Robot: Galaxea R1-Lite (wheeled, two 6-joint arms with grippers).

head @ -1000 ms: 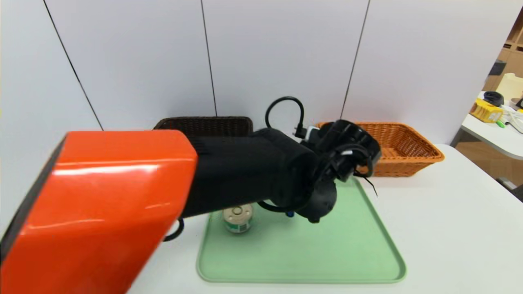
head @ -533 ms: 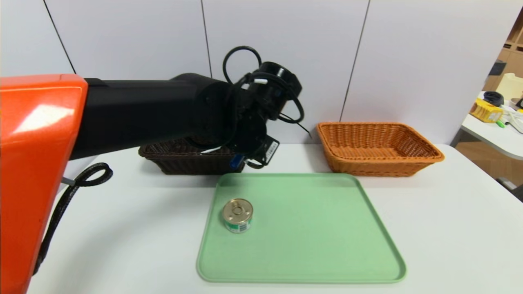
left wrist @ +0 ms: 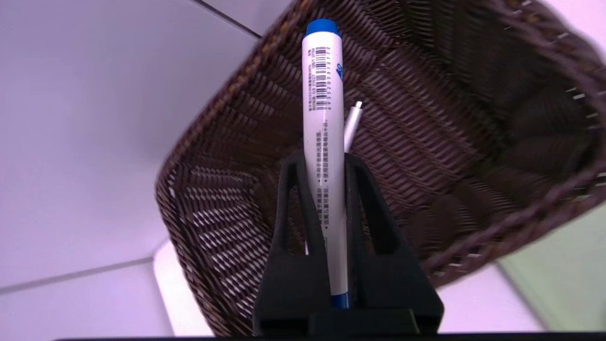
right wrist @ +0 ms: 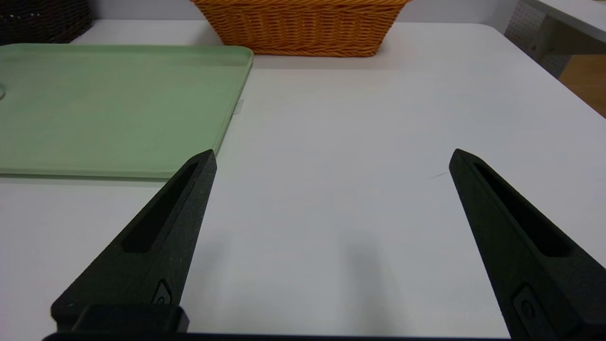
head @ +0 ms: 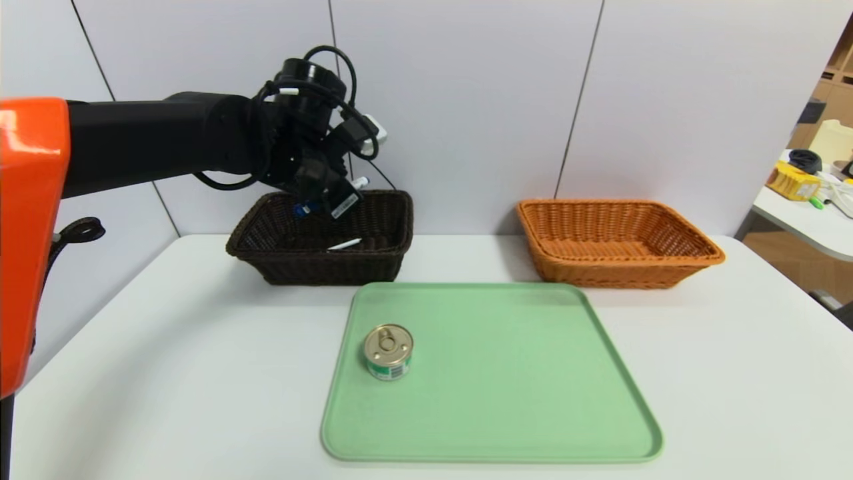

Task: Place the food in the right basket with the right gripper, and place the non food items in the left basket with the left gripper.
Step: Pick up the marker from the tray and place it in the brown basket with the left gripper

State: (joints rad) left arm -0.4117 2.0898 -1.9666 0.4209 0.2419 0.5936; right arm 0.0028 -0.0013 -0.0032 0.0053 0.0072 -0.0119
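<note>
- The left basket [head: 320, 240], dark brown wicker, sits at the back of the white table [head: 733, 373], left of centre; the orange right basket [head: 616, 240] stands well apart from it on the right, also at the back.
- The green tray [head: 520, 387] lies in front of the two baskets, between them.
- The left gripper [left wrist: 324, 161] hangs above the dark basket, fingers [left wrist: 289, 189] closed on the marker [left wrist: 323, 118], pinching its white barrel; the blue-capped end points past the fingertips toward the basket's interior.
- The right gripper [right wrist: 331, 158] sits low over bare table to the right of the tray, fingers spread wide with nothing between them.
- The food [head: 388, 351], a squat tin with a gold pull-tab lid, stands upright on the tray near its left edge.
- The thin white pen [head: 344, 245] lies inside the dark basket, apparently on its floor, though the weave makes that hard to confirm.
</note>
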